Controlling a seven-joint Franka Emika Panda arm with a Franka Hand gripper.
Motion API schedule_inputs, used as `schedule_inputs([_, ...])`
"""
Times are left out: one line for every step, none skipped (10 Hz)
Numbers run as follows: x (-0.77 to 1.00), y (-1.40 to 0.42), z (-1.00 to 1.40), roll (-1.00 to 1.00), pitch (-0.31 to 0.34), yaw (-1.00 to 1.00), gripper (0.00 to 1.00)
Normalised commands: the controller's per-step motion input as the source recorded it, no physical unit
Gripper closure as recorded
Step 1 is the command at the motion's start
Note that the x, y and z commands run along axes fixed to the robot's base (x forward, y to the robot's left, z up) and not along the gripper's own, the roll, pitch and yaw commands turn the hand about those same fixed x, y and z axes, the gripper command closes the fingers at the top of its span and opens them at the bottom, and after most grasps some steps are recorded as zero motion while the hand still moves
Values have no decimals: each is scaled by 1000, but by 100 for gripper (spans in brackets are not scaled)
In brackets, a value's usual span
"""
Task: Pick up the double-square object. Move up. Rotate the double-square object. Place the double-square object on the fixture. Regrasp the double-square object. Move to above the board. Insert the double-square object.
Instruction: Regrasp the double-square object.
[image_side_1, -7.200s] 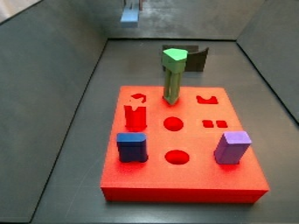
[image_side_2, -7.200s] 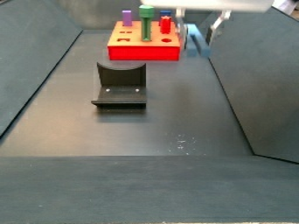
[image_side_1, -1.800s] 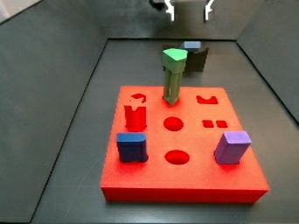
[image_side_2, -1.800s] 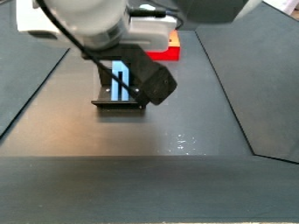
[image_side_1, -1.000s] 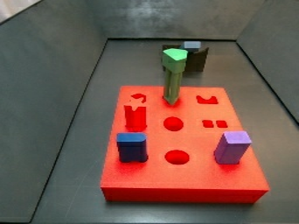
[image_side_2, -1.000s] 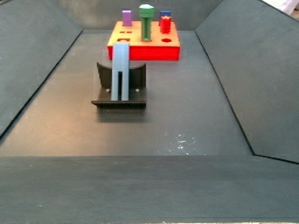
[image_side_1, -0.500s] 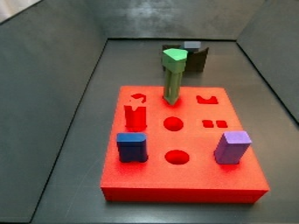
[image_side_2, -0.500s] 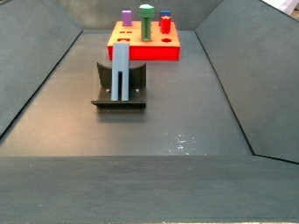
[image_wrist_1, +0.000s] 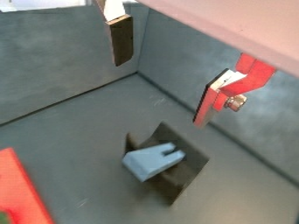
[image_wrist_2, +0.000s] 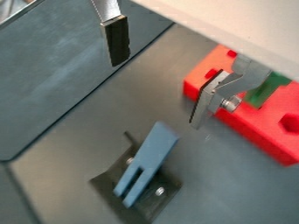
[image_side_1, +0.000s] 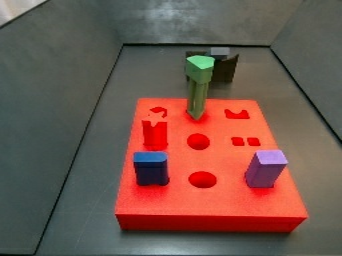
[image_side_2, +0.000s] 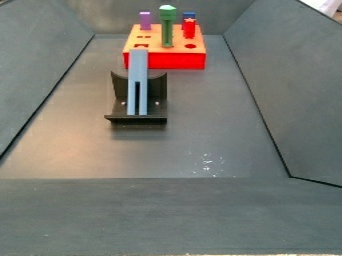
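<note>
In both wrist views the hand (image_wrist_1: 163, 74) (image_wrist_2: 158, 74) hangs high over the floor, its two fingers (image_wrist_1: 121, 39) spread wide with nothing between them. Below it the double-square object (image_wrist_2: 145, 166) leans on the fixture (image_wrist_2: 167, 190), with the board (image_wrist_2: 243, 118) nearby. In a side view the slate-blue bar (image_side_2: 138, 82) rests on the dark bracket (image_side_2: 138, 105), well apart from the red slab (image_side_2: 166, 53). In a side view the green peg (image_side_1: 198, 87) stands upright in the board (image_side_1: 207, 180), and the hand is out of sight.
</note>
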Motion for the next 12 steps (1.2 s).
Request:
schedule_inputs([86,-32,-5,1000,114,68,0])
schedule_inputs([96,-37,-2,1000,123,73,0])
schedule_inputs([112,-40,-9,1000,145,84,0])
schedule_inputs([128,-45,-14,1000,167,98,0])
schedule_inputs([139,-45,-12,1000,183,113,0])
schedule_inputs([147,-49,-12,1000,193,127,0])
schedule_inputs([161,-50,-14,1000,210,157,0])
schedule_inputs([175,-53,-14,1000,228,199,0])
schedule_inputs([194,-57,-15,1000,240,242,0])
schedule_inputs([208,-60,-16,984,239,272,0])
schedule_inputs([240,-61,-19,762,190,287,0])
schedule_inputs([264,-64,-15,595,148,291,0])
